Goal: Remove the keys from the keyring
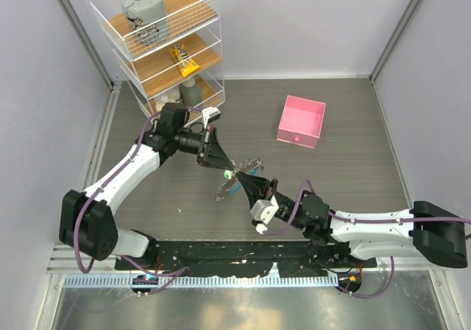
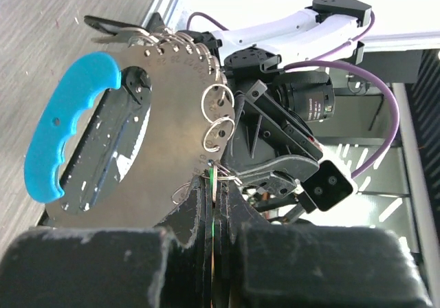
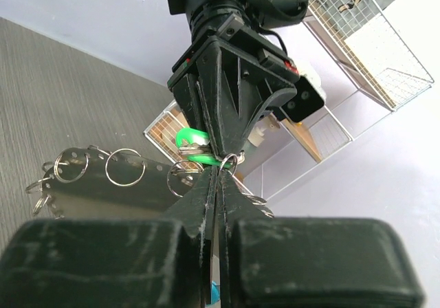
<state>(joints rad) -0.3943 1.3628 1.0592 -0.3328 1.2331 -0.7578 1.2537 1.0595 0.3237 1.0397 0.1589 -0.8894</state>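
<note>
The keyring is a round silvery metal plate [image 2: 165, 129] with a curved blue strip [image 2: 65, 126] and several small split rings [image 3: 124, 167] along its rim. It hangs above the table's middle between both grippers. The key has a green head [image 3: 192, 143] and hangs on one small ring; it shows in the top view [image 1: 226, 174]. My left gripper [image 2: 214, 184] is shut on the key, seen edge-on as a thin green line. My right gripper [image 3: 220, 174] is shut on a small split ring at the keyring's rim, tip to tip with the left gripper [image 3: 223, 146]. The key's blade is hidden.
A pink square box [image 1: 300, 121] sits open on the table at the back right. A white wire shelf [image 1: 165, 39] with a grey bag, a yellow packet and bottles stands at the back left. Purple-grey walls close in both sides.
</note>
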